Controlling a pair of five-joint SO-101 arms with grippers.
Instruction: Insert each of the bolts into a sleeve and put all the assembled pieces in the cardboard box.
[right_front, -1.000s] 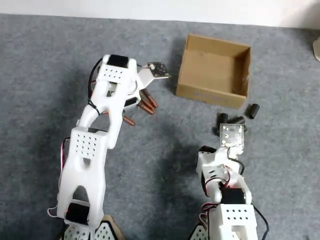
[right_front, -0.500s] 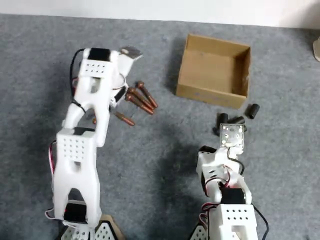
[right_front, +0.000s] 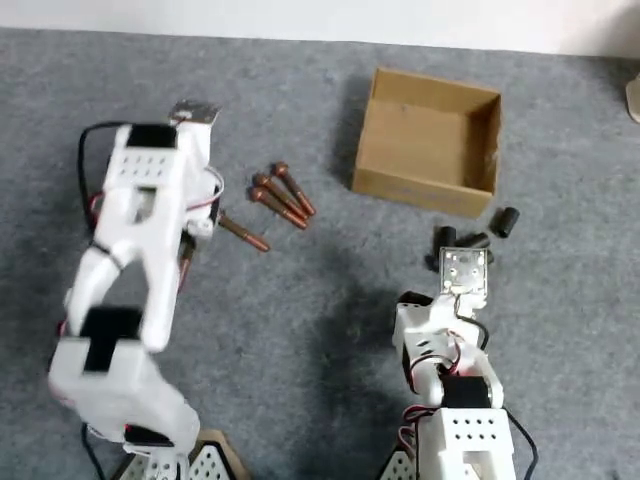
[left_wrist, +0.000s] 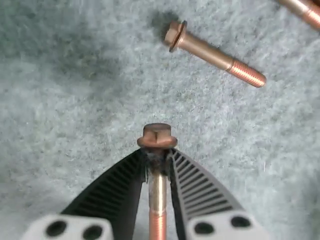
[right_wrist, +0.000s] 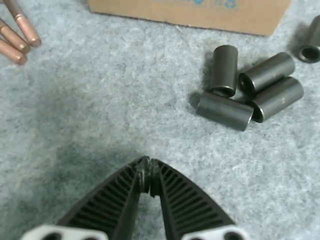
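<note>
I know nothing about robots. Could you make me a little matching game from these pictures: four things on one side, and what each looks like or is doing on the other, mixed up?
Things:
1. left gripper
2. right gripper
3. sleeves
4. cardboard box

Descriptions:
A. brown, open at the top
B. shut on a copper-coloured bolt
C. dark, lying near the box
D. shut with nothing in it

Pairs: 1-B, 2-D, 3-C, 4-A
</note>
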